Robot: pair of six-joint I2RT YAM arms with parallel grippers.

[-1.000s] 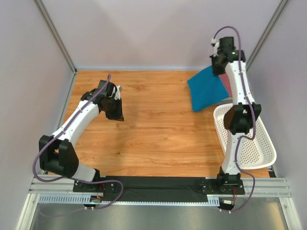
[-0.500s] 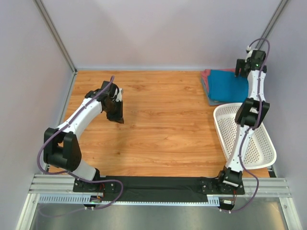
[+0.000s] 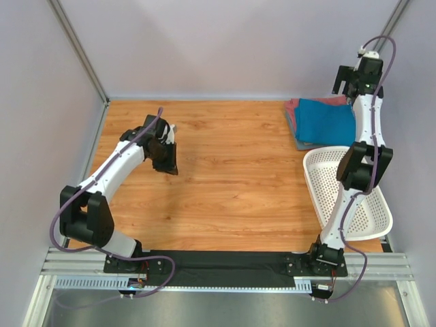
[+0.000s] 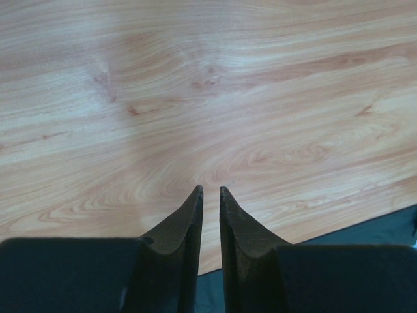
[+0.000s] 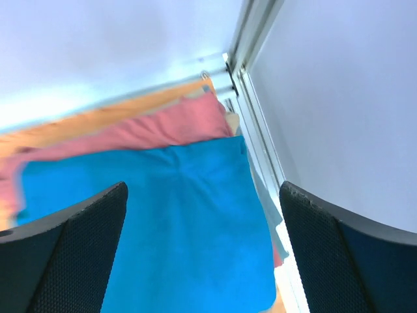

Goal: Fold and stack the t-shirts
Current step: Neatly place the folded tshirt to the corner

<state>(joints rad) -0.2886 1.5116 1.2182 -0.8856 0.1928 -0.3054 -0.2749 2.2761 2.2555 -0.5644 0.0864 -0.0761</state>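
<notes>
Three folded t-shirts lie stacked at the table's back right. The teal-blue t-shirt [image 3: 327,121] [image 5: 169,222] is on top. The salmon-red t-shirt [image 3: 294,109] [image 5: 143,130] shows under it at the far and left edges. A grey-blue t-shirt [image 3: 308,144] [image 5: 270,218] peeks out underneath. My right gripper [image 3: 351,80] [image 5: 202,189] hovers above the stack's far right corner, open wide, with nothing between its fingers. Over bare wood at the left, my left gripper [image 3: 170,165] [image 4: 211,190] points down. Its fingertips stand a narrow slit apart and hold nothing.
A white perforated basket [image 3: 361,211] sits at the right edge, just in front of the stack, with the right arm rising over it. Walls and metal posts close the back and sides. A black mat [image 4: 384,228] runs along the near edge.
The right gripper opened and let go of the teal-blue t-shirt, which hung tilted before and now lies flat on the salmon-red one. The right arm swung to the back right. The left arm barely moved.
</notes>
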